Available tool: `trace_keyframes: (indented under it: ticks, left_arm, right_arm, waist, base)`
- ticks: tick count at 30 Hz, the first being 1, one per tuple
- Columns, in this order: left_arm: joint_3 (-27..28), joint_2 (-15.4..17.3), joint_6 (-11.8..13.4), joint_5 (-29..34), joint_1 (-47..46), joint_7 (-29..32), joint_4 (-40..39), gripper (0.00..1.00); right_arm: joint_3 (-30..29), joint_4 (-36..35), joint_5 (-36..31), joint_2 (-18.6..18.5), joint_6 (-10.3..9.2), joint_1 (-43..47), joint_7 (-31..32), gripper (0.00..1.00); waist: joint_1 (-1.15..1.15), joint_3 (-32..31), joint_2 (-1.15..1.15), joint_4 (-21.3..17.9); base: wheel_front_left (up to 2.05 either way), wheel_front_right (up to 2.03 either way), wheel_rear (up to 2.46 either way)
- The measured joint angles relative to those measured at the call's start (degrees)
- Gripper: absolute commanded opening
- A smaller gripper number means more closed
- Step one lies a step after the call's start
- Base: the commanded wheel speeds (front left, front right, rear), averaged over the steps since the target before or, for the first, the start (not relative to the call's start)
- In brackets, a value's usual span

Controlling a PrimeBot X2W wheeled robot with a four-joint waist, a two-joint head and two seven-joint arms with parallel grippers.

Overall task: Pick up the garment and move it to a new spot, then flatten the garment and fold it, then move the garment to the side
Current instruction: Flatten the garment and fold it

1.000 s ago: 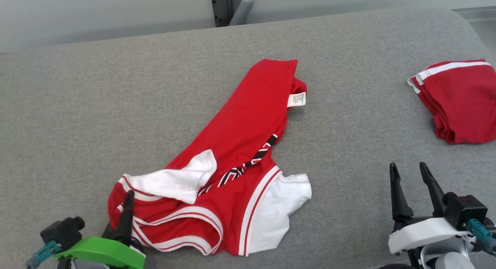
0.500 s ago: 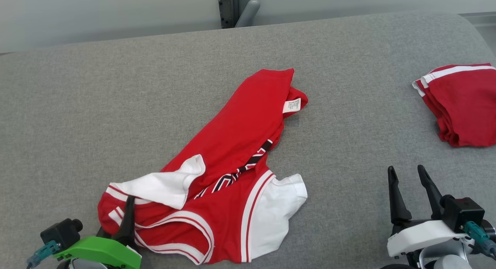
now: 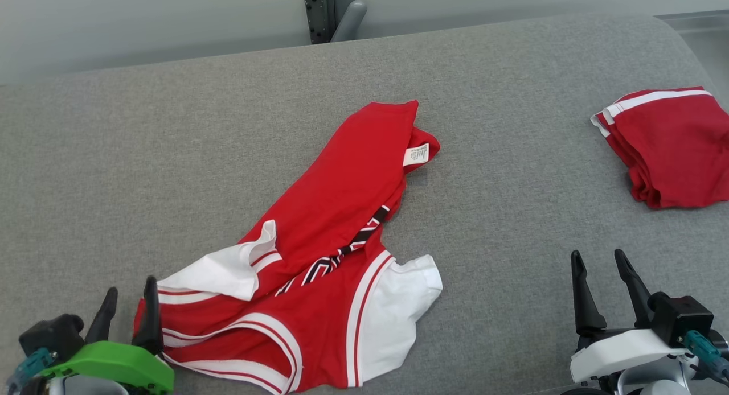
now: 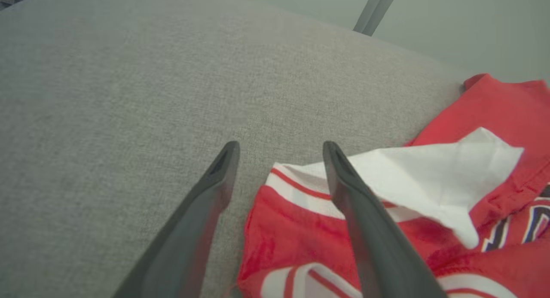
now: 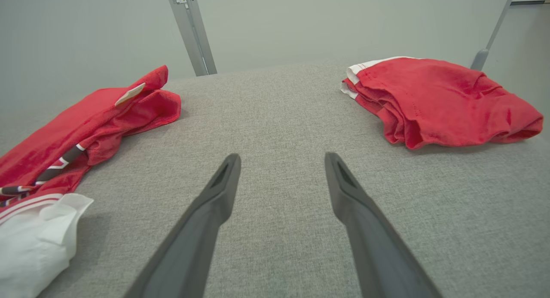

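At the grey worktop's (image 3: 171,156) near-left edge, the left end effector (image 3: 131,287) stands spread open and empty, one finger at the hem of the garment (image 3: 336,213). The garment lies rumpled from there toward the middle. Near-right, the right end effector (image 3: 598,257) is likewise spread and empty. A folded red shirt (image 3: 672,150) rests at the right edge.

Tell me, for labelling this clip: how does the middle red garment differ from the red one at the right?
The middle garment lies spread out and rumpled; the right garment is folded compactly. The middle garment shows white sleeves and a label; the right garment, a white stripe. Both are red.
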Motion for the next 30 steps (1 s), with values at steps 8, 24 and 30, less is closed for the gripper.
trace_keyframes:
  ticks: [8,24,30]
  left_arm:
    - [-6.2,2.1,4.3,5.1,0.6,8.1,-18.8,1.0]
    - [-12.8,3.0,7.1,10.7,-7.2,19.4,-16.3,1.0]
    - [-13.9,3.5,6.6,10.5,-8.3,22.9,-14.9,0.49]
  right_arm:
    - [0.2,0.1,0.5,0.0,0.0,0.0,0.0,1.0]
    - [1.2,0.6,1.6,0.0,0.0,-0.8,0.0,1.0]
    - [0.9,0.7,2.0,0.0,0.0,-0.8,0.0,1.0]
  waist:
    - [0.0,0.4,0.0,0.0]
    - [0.0,1.2,0.0,-2.9]
    - [0.0,1.5,0.0,-4.0]
  base:
    - [0.0,0.0,0.0]
    - [0.0,0.0,0.0]
    - [0.0,0.0,0.0]
